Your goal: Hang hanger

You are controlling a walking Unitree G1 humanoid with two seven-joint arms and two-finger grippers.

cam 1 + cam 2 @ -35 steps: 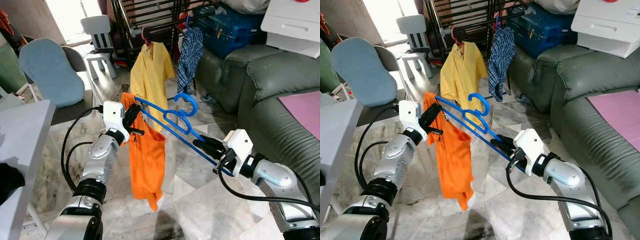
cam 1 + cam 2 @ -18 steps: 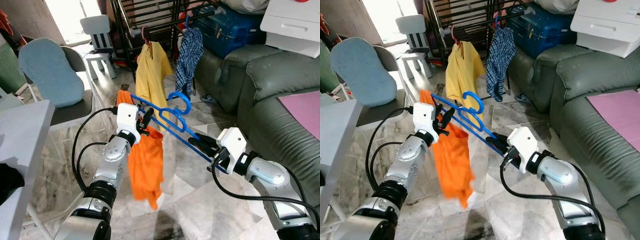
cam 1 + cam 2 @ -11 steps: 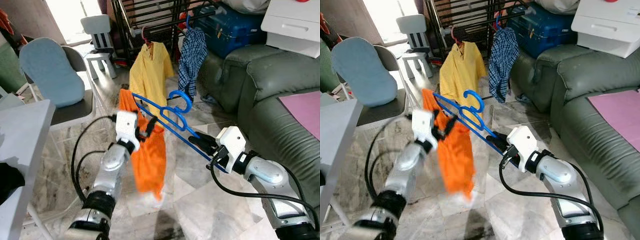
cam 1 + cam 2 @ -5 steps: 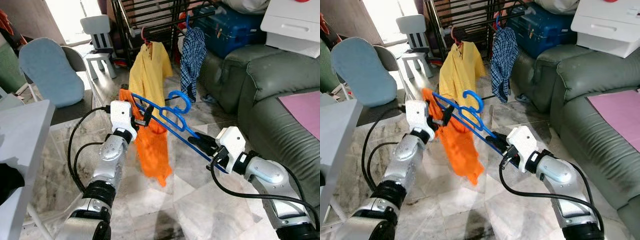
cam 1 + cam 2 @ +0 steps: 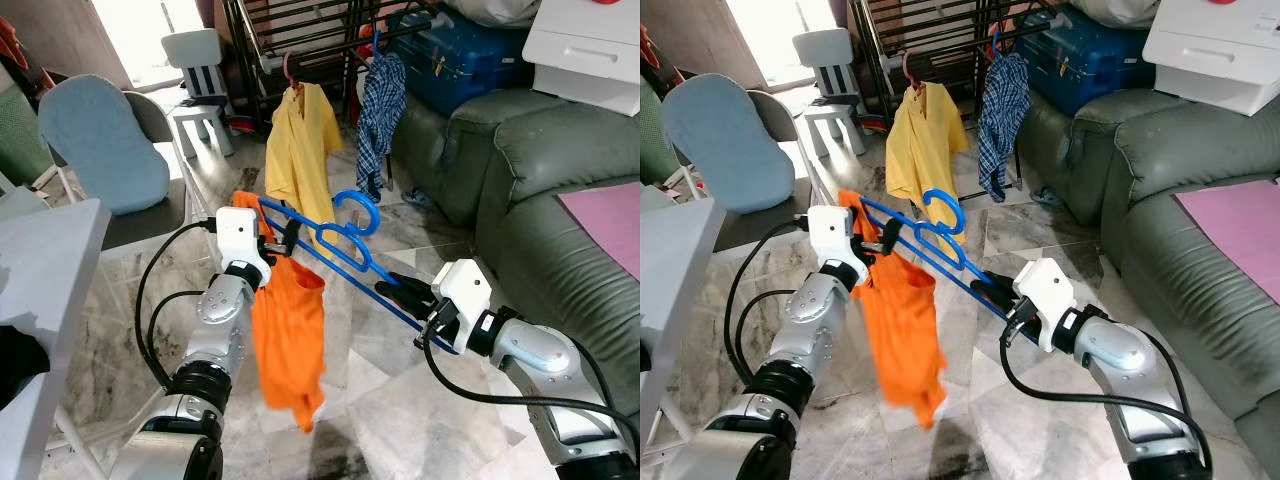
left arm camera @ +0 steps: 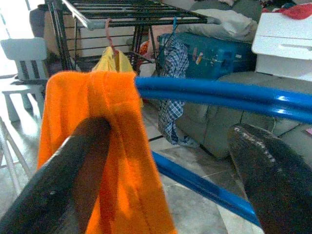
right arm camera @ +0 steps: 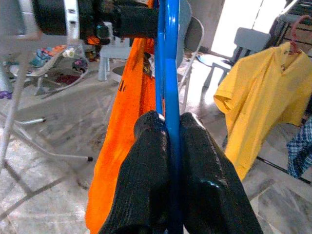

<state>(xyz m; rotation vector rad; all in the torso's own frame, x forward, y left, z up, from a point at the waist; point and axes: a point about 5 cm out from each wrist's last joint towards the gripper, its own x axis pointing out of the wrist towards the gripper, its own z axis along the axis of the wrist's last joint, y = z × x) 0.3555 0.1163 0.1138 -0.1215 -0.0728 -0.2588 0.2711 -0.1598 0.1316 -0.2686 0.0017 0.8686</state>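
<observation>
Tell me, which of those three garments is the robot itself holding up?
The orange shirt. It drapes off a blue hanger held by the right pincer, while the yellow shirt and checked shirt hang on the rack behind.

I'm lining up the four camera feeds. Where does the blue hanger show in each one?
Left eye: blue hanger mid-frame, between both tools.
Right eye: centre.
Left wrist: bar across the top.
Right wrist: upright bar pinched by the right tool.
Shared landmark: orange shirt.
</observation>
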